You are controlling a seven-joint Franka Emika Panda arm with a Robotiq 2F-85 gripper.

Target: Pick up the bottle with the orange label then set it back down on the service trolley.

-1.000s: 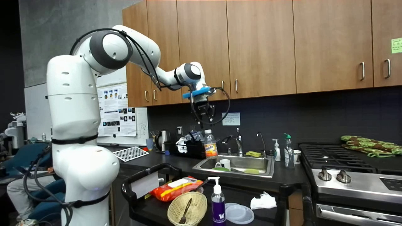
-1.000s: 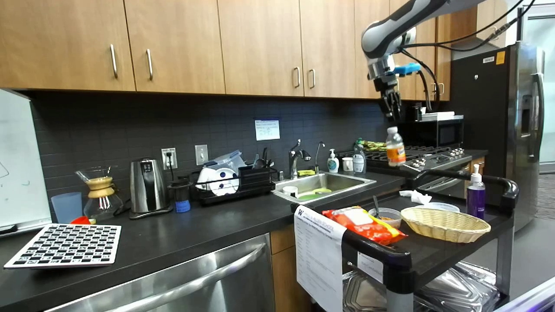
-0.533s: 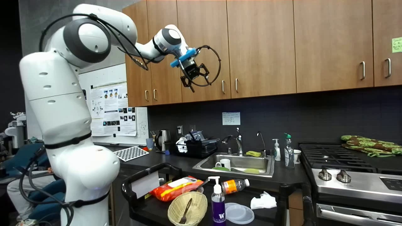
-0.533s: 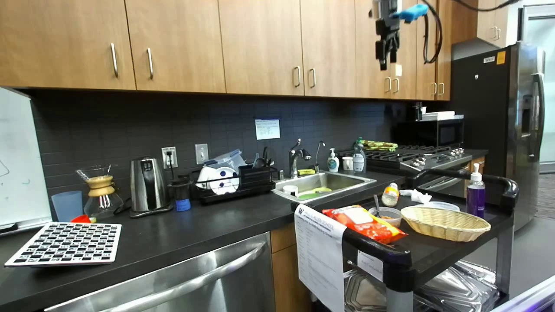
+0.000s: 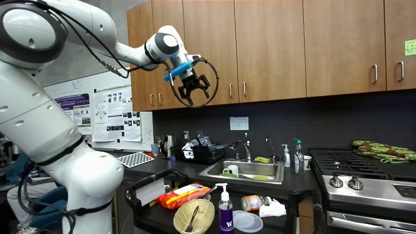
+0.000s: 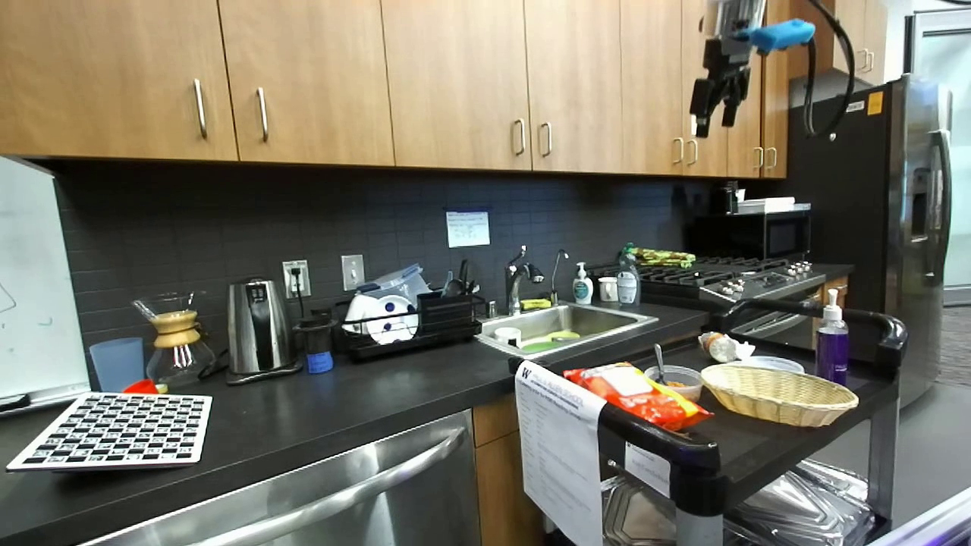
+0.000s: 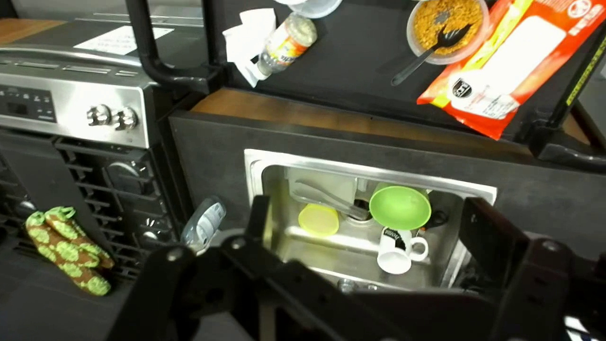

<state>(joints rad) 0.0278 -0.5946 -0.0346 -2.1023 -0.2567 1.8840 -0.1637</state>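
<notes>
The hand (image 5: pixel 199 100) hangs high with the wall cupboards (image 5: pixel 214 42) behind it, its fingers (image 7: pixel 492 232) spread wide and holding nothing. The bottle (image 5: pixel 253 203) with the orange label lies on its side on the trolley tabletop (image 7: pixel 357 66), well below the hand in both exterior views. In the wrist view it shows beyond the fingers, up and to the left, while the sink (image 7: pixel 355 171) fills the gap between them; so the hand faces past the bottle rather than at it. A pick-up would turn on that offset: the hand would need to come down and across, and probably twist too, since the bottle's long axis runs aslant of the line joining the fingers. Its cap end lies over or against a crumpled napkin (image 7: pixel 255 31) (which of the two, I can't tell), so the broad end looks the easier hold. With the bottle down on the tabletop, in my judgement the task may count as done, unless it is meant to stand upright.
</notes>
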